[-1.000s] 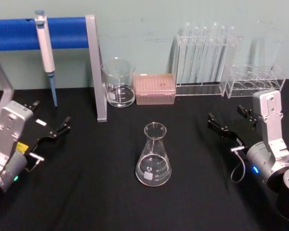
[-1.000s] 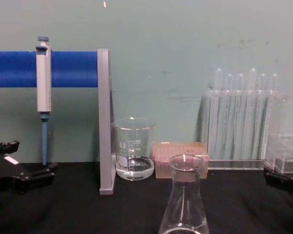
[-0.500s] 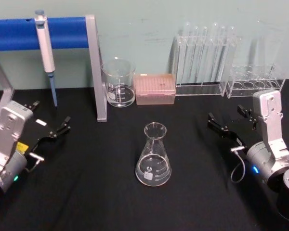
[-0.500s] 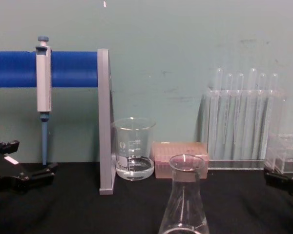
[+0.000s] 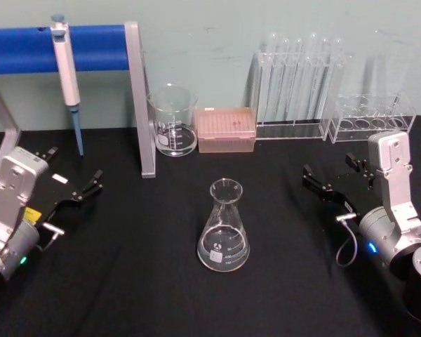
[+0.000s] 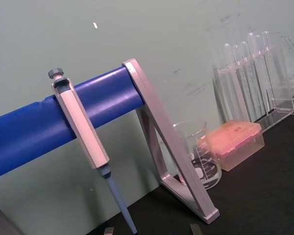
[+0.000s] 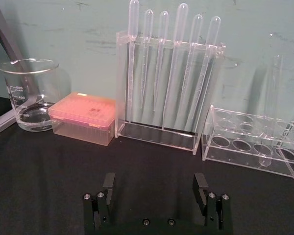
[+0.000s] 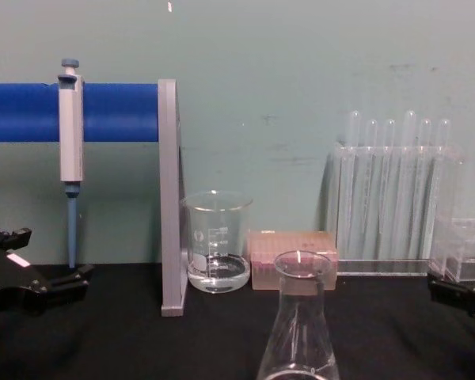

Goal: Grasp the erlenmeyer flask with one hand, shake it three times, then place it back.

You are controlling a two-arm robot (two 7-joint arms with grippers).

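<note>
- The flask (image 5: 224, 227) is clear glass: a wide round base, sloping walls, a narrow neck and a flared rim.
- It stands upright on the black counter (image 5: 140, 281), near the middle, nothing touching it.
- White print shows on its lower wall: a small round mark and graduation lines with figures too small to read.
- In the chest view the flask (image 8: 299, 324) rises large in front, its rim overlapping the pink box (image 8: 291, 259).
- The left gripper (image 5: 76, 181) sits at the counter's left side, well apart from the flask, jaws spread and holding nothing.
- A white label lies on its black body and a yellow sticker on the arm; neither can be read.
- The right gripper (image 5: 335, 177) sits at the right side, also well apart from the flask, jaws released and empty.
- In the right wrist view its two fingers (image 7: 108, 186) stand wide apart over bare black cloth.
- The beaker (image 7: 31, 93) behind holds a little clear liquid; its scale reads 500 and 400.
- A pipette (image 5: 67, 72) hangs on a blue bar (image 5: 21, 49).
- A rack of tubes (image 5: 299, 88) and a low clear rack (image 5: 370, 117) stand along the back right.
</note>
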